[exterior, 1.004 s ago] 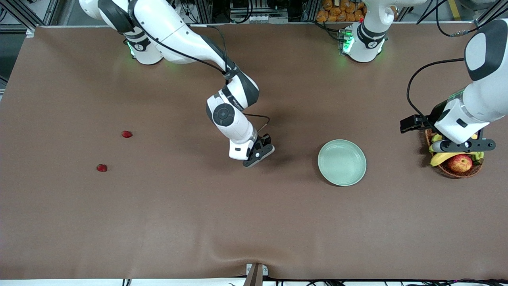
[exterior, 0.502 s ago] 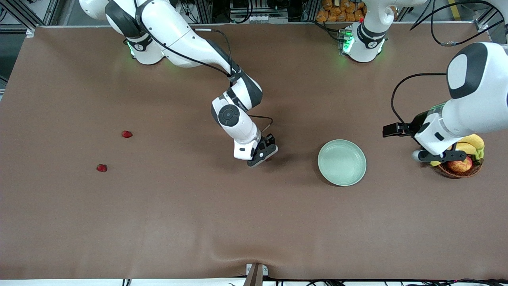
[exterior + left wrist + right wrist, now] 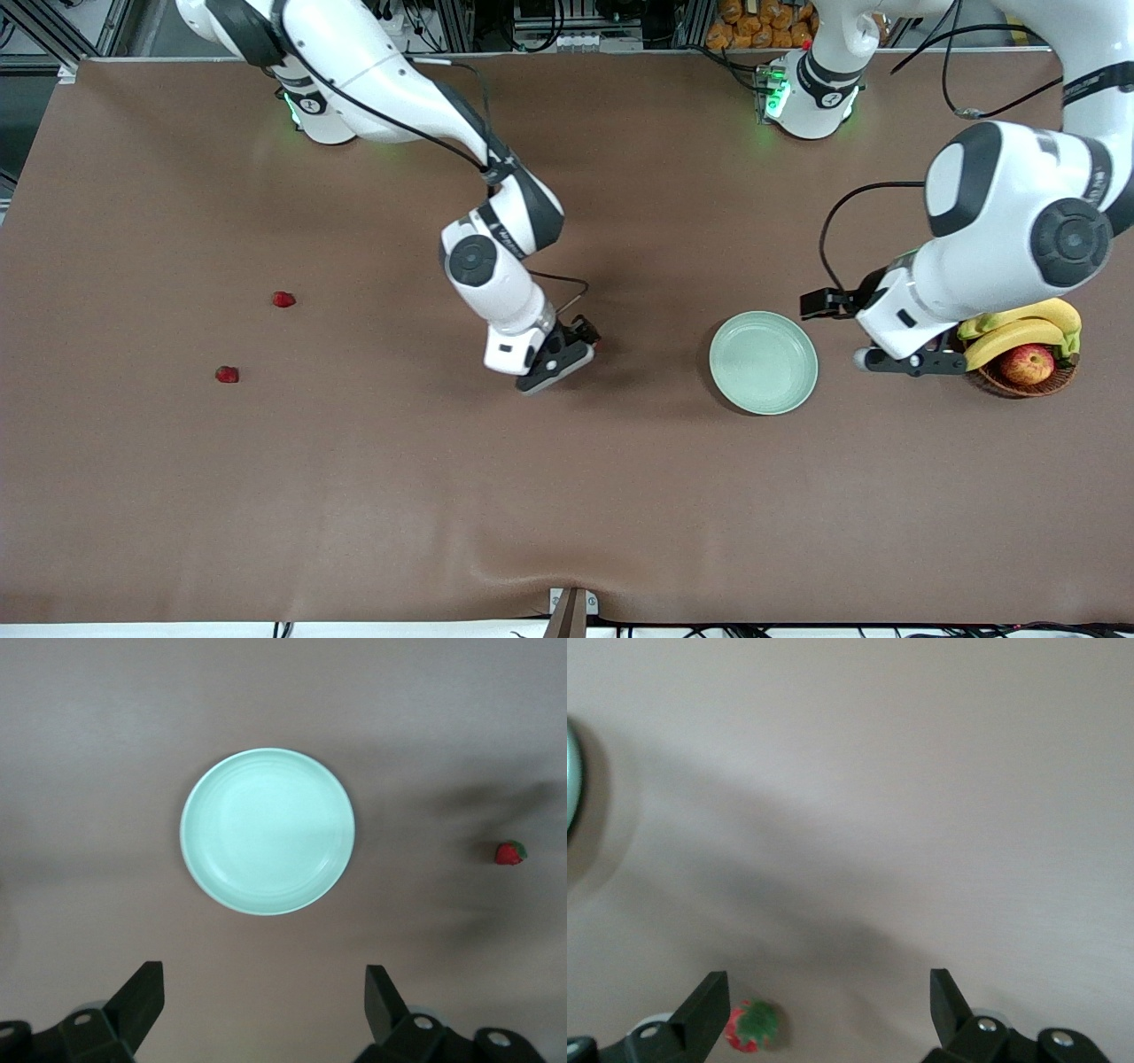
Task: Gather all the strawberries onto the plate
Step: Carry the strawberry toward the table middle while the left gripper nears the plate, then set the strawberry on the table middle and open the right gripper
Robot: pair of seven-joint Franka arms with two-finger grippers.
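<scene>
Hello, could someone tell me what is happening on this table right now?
Two robot arms are gathering strawberries into a green plate, which holds none yet. The right gripper, open, is at a strawberry lying on the table mid-way along it. The left gripper, open, hovers between plate and fruit basket. Two more strawberries lie toward the right arm's end.

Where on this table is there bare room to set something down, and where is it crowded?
Bare cloth lies between the two strawberries and the right gripper, and along the whole strip nearest the front camera. Crowded: the plate, open left gripper and fruit basket sit close together.
</scene>
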